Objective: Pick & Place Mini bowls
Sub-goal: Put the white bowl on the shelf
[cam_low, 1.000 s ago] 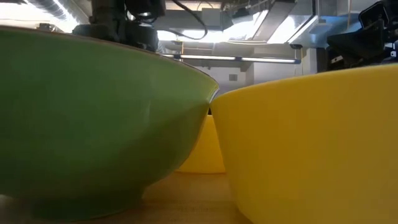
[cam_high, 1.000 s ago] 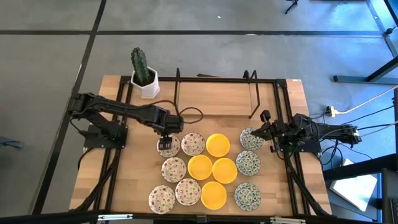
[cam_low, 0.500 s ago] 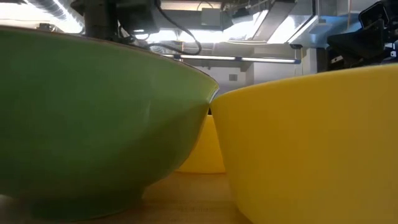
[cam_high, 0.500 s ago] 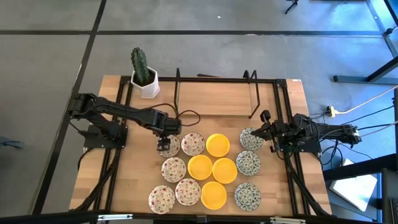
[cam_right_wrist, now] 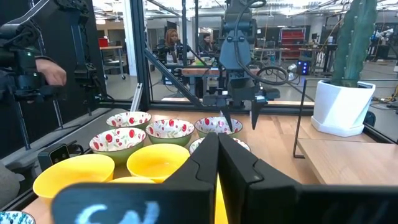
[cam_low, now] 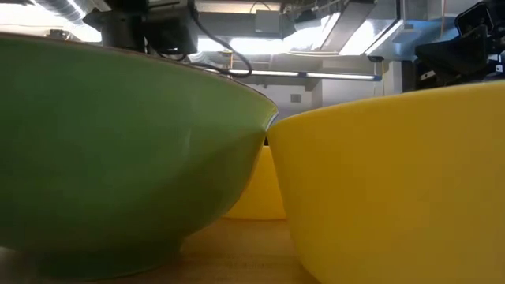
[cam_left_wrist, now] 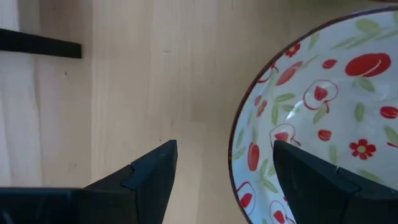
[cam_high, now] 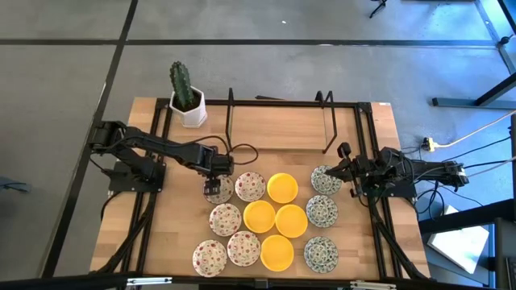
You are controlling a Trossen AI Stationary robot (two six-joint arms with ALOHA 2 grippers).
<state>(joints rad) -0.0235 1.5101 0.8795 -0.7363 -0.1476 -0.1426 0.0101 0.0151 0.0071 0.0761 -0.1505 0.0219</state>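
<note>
Your left claw (cam_high: 214, 190) hangs wide astride the rim of the red-speckled mini bowl (cam_high: 218, 188) nearest the cactus pot (cam_high: 190, 109); closing off-centre, I judge, could tip it into its neighbour (cam_high: 250, 186).

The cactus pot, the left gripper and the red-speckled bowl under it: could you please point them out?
cactus pot (cam_high: 192, 112), high view, white wall.
left gripper (cam_high: 214, 190), high view, between its fingers.
red-speckled bowl (cam_left_wrist: 323, 106), left wrist view, patterned inside.
</note>
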